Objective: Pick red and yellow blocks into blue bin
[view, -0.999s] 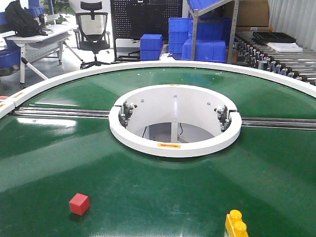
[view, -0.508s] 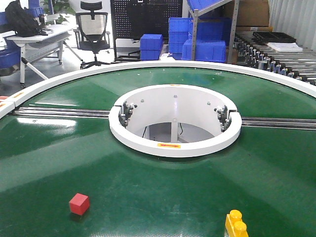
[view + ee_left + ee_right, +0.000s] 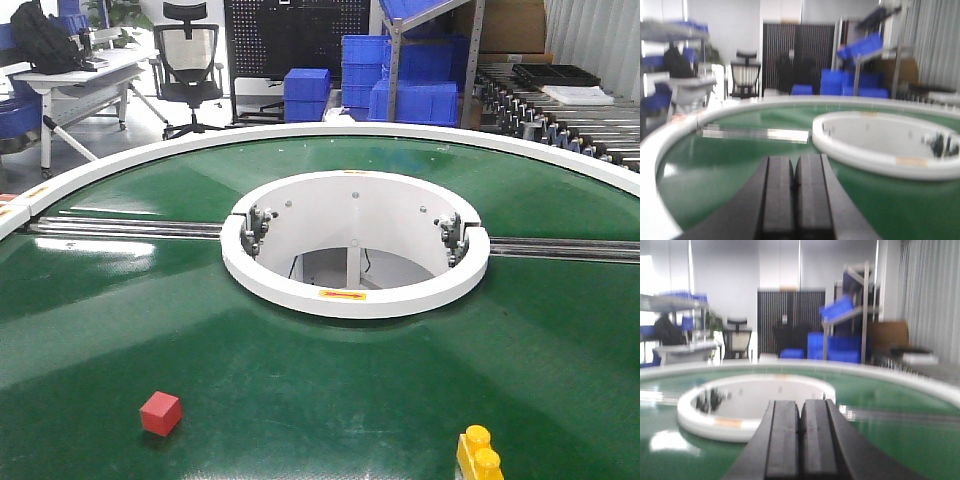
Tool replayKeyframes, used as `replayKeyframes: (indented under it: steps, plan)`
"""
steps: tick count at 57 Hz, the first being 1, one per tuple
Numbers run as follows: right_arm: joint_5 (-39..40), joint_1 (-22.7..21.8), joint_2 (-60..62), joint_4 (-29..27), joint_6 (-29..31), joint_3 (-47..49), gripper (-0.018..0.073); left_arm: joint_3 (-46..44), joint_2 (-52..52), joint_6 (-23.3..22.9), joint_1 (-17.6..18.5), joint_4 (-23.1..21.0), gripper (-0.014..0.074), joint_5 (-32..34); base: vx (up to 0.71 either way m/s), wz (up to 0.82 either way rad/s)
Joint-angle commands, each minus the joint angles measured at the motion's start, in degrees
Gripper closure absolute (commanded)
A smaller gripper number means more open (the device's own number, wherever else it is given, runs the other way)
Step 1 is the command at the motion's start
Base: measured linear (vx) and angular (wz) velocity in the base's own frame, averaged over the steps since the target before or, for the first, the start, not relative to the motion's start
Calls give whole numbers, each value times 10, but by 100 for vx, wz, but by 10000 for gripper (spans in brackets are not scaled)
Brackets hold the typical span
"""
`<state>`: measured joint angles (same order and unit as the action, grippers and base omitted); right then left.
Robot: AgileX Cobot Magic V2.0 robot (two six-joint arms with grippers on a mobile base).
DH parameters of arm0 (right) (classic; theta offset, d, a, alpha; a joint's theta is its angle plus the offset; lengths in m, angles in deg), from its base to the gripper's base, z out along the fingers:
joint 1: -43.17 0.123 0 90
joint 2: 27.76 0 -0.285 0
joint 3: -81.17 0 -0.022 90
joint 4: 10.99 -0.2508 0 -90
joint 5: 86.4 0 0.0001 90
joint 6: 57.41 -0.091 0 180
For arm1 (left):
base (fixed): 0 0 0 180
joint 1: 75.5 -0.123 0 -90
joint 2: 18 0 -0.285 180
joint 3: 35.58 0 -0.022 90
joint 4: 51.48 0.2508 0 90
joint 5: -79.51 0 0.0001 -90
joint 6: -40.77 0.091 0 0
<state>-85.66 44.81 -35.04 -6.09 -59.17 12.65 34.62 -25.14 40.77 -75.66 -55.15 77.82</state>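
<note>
Far left: you see a white desk [image 3: 80,72] with a black backpack [image 3: 45,38]
Centre back: office chair [image 3: 188,60], black perforated panel [image 3: 295,40]
Right: stacked blue crates [image 3: 364,62], roller conveyor [image 3: 560,125]

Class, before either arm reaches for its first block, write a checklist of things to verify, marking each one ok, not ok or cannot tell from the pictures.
1. Red cube lies free on the green belt: ok.
2. Yellow brick is in view: ok, though the front view's bottom edge cuts it off.
3. Left gripper is open for a grasp: not ok, shut and empty.
4. Right gripper is open for a grasp: not ok, shut and empty.
5. Either wrist view shows a block: not ok.
6. Blue bin is located: cannot tell. Only the distant blue crates behind the belt show.
</note>
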Motion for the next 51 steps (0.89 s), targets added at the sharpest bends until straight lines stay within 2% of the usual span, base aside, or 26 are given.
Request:
replayKeyframes:
  steps: [1,12,19,24,39,51]
  plan:
    - [0,-4,-8,25,7,91,570,-72,9,-6,0,-1,603,52,0,0]
    - [-154,-4,-92,22,7,242,570,-218,-28,11,0,4,603,-71,0,0]
    - [-260,-4,-173,19,5,305,570,-295,-100,15,0,4,603,-181,0,0]
    - [-306,-4,-219,19,5,318,570,-327,-153,15,0,4,603,-254,0,0]
    - [-398,-4,-349,18,1,318,570,-329,-275,15,0,-1,603,-384,0,0]
    - [-428,-4,-417,21,10,318,544,-329,-317,15,0,0,594,-390,0,0]
